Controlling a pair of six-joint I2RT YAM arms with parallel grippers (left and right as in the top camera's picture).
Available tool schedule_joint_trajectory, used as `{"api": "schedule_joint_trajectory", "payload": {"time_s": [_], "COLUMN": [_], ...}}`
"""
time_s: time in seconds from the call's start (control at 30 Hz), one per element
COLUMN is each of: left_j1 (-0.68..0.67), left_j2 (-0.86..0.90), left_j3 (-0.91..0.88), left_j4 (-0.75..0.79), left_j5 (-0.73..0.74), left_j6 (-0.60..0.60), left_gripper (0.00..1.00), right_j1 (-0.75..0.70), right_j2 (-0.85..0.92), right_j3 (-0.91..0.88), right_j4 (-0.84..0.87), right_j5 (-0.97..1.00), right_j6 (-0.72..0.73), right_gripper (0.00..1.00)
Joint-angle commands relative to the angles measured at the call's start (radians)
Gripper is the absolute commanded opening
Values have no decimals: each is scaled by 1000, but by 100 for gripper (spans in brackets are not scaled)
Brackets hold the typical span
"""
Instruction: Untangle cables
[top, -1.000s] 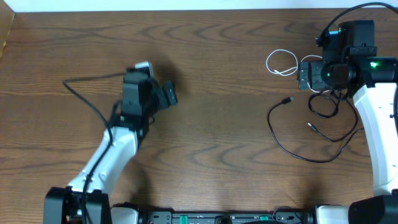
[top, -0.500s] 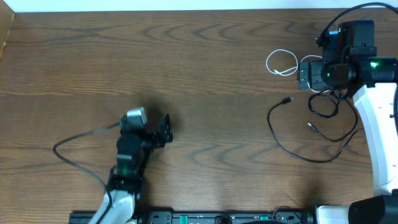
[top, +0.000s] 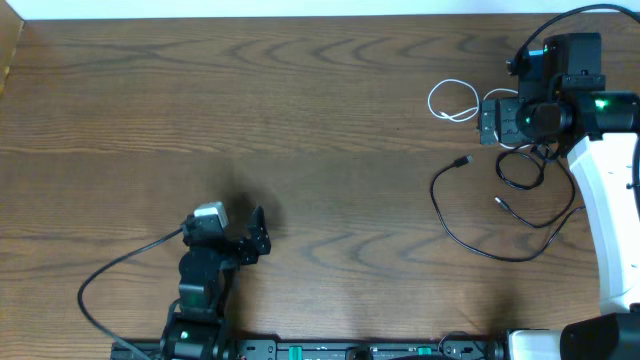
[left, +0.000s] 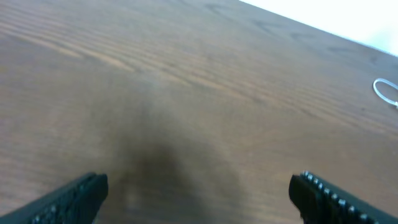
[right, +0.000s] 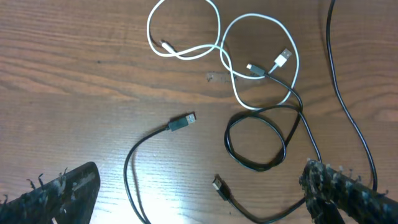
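Nearest the robot's base, the left gripper (top: 252, 236) sits low over the bare table (top: 330, 130). Its jaws are spread wide and hold nothing, and its wrist view shows only wood grain between the fingers. It is well apart from the work.

All the cables lie toward the right side. First comes a long black cable (right: 178, 124), sweeping in an open curve with its plug end free on the wood. Just beyond it a second black cable (right: 226, 140) curls into a small loop. A black strand runs on from there into the white cable (right: 282, 60), and the two cross more than once (the exact over-and-under is hard to read). Farthest out, the white cable's loops lie loosely on the table.

The right gripper (right: 199, 193) hangs above this cluster, jaws wide, pinching nothing.

Judged from this, the tangle is slack but not yet separated. The white cord has to be drawn clear of the black one, and the black cords laid out apart from each other.
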Motion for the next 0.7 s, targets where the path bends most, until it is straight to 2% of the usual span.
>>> {"api": "schedule_joint_trajectory", "payload": {"time_s": [0.0, 0.03, 0.27, 0.67], "left_j1": [0, 0, 0, 0], "left_j2": [-150, -192, -420, -412], "left_j3": [-2, -2, -2, -2], "left_j4": [-119, -164, -166, -165], "left_j5": [-46, -46, -43, -31], "left_j6": [19, 19, 33, 32], "left_gripper": [98, 98, 98, 98], "right_j1": [5, 5, 4, 4], "right_j2": [-1, -1, -1, -1], "right_j3": [-3, -3, -3, -3], "right_j4": [-1, -1, -1, -1], "right_j5": [-6, -6, -6, -6], "right_j6": [13, 13, 13, 13], "right_gripper": [99, 99, 99, 99]}}
